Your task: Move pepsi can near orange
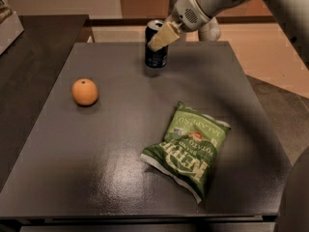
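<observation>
Pincer (161, 36) grips pepsi can (156, 58) over dark table (96, 153); orange (85, 92) well apart; tan floor (273, 57) beyond.

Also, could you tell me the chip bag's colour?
Chip bag: green, white lettering, camera view. The gripper holds the pepsi can.
</observation>
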Controlling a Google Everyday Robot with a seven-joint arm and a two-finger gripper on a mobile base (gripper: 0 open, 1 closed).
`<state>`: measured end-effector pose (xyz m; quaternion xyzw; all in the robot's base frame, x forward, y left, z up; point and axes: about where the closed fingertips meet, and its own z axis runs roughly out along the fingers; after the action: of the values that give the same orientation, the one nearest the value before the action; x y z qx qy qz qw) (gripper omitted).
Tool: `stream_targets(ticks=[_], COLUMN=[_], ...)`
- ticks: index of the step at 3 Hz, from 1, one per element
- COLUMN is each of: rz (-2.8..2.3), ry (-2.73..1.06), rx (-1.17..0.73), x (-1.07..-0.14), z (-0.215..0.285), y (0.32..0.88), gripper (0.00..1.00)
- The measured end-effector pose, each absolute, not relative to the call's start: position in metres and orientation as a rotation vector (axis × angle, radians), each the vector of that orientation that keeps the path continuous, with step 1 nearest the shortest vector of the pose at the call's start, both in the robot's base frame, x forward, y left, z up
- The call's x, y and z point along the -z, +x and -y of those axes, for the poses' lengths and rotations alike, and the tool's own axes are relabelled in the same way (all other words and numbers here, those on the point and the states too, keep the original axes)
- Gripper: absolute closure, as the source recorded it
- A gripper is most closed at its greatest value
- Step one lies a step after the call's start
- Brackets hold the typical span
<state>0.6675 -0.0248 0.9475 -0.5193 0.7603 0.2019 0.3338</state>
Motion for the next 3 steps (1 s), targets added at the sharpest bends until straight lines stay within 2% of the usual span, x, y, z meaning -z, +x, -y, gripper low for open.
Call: stream_targets(ticks=[3], rz=[-1.832], ry=[-1.619], rx=[-0.628], x=[-0.938], z=[-0.061], y=[0.600], gripper=[1.00])
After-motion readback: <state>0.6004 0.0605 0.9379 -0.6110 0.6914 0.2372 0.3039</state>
